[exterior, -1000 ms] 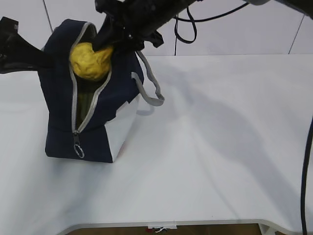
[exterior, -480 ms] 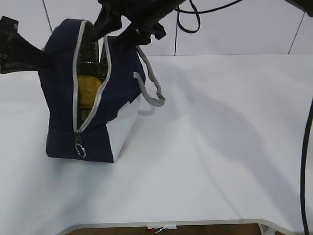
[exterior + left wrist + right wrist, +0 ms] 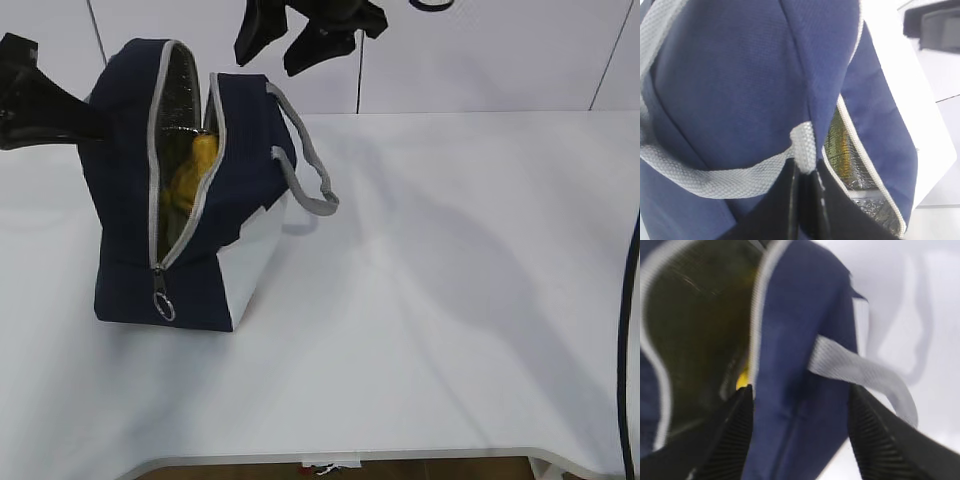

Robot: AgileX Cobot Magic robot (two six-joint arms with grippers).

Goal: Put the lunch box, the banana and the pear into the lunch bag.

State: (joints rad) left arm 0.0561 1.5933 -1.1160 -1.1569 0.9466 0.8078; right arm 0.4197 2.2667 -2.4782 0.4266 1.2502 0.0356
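Fingers of right gripper [image 3: 290, 45] spread apart, empty, hanging above lunch bag [image 3: 125, 260] mouth. Left gripper [image 3: 805, 210] pinched shut on grey handle [image 3: 715, 175], propping far wall upright. Bag unzipped, long opening running top to base. Yellow fruit [image 3: 200, 165] inside, below and left of right fingers; pear or banana, cannot tell. Lunch box not visible.

Inside the lunch bag [image 3: 190, 240], we see only a yellow sliver through the zipper gap at left of the exterior frame; which fruit it is, we cannot tell. The right gripper [image 3: 300, 40] is cut off by the top edge. The right wrist picture is blurred. The left gripper [image 3: 805, 200] runs off the left edge.
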